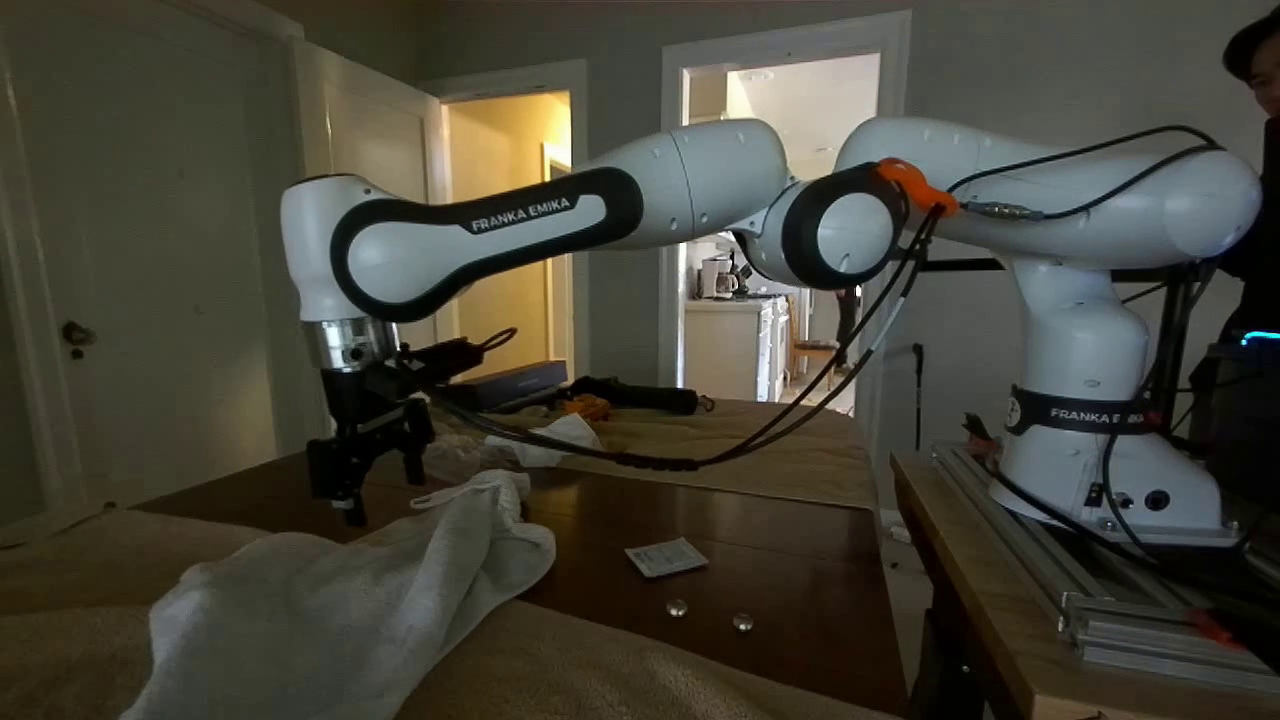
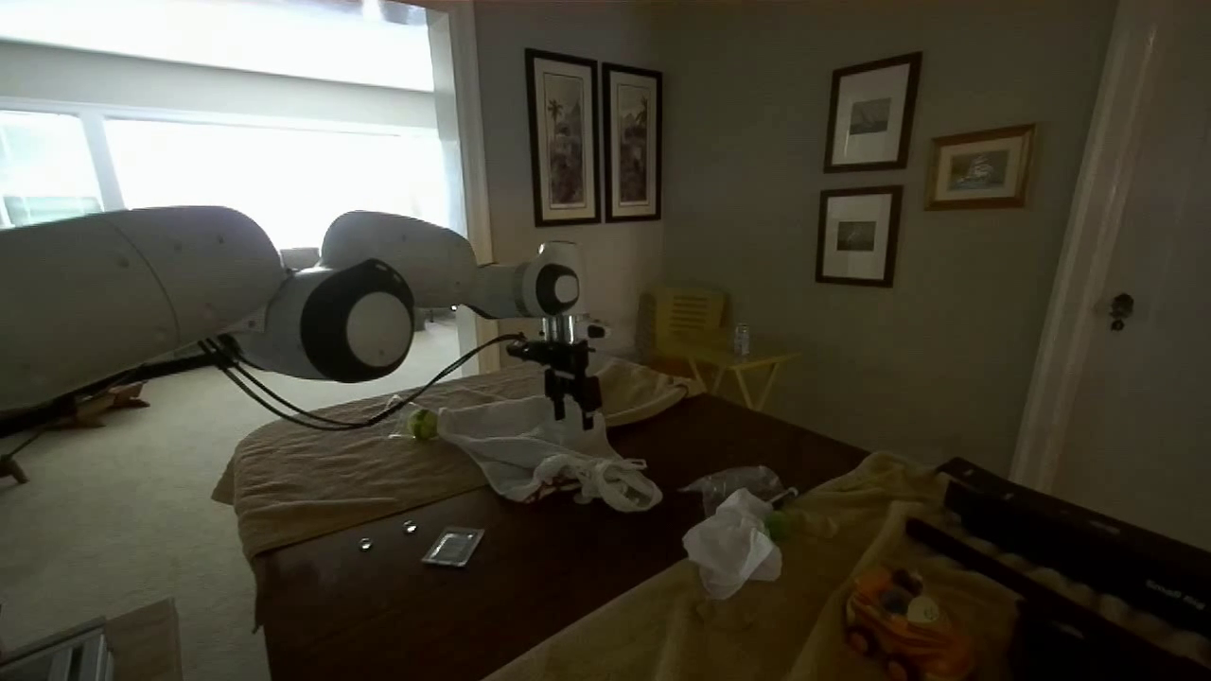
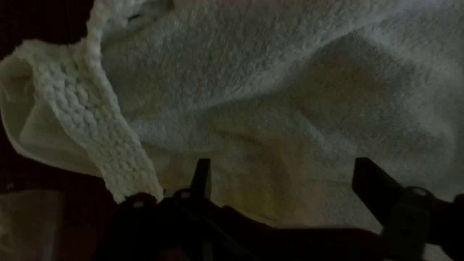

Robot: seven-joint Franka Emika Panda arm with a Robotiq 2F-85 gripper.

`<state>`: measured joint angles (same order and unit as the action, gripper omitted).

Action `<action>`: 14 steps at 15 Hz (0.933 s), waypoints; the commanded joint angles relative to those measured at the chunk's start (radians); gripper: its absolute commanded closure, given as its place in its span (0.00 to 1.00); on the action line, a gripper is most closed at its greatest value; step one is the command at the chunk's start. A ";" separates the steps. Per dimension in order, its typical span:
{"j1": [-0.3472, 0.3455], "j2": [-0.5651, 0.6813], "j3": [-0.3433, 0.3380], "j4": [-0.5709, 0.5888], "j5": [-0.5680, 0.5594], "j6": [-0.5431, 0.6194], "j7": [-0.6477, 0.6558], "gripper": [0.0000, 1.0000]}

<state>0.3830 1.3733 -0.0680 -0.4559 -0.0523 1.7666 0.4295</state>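
Observation:
My gripper points down with its jaws spread wide and nothing between them. In the wrist view its two dark fingers stand well apart over a white cloth. That cloth lies rumpled across the wooden table and a beige cover, close to the fingertips. A knitted white band runs along the cloth's edge at the left of the wrist view. Seen in an exterior view, the gripper is at the cloth; whether it touches cannot be told.
A small flat packet and two shiny round pieces lie on the table. Crumpled white material, a clear plastic bag, an orange toy car and a long black box are at another side. A green item sits beyond the cloth.

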 commanded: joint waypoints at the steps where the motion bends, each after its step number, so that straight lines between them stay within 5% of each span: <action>1: 0.005 0.000 0.008 0.023 0.017 -0.089 0.195 0.00; 2: -0.001 0.014 0.009 0.029 -0.004 -0.058 0.103 0.00; 6: -0.002 0.014 0.010 0.027 -0.004 -0.061 0.113 0.00; 14: -0.017 -0.058 -0.016 -0.002 -0.015 -0.273 0.217 0.00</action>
<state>0.3721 1.3700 -0.0665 -0.4522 -0.0499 1.5725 0.5836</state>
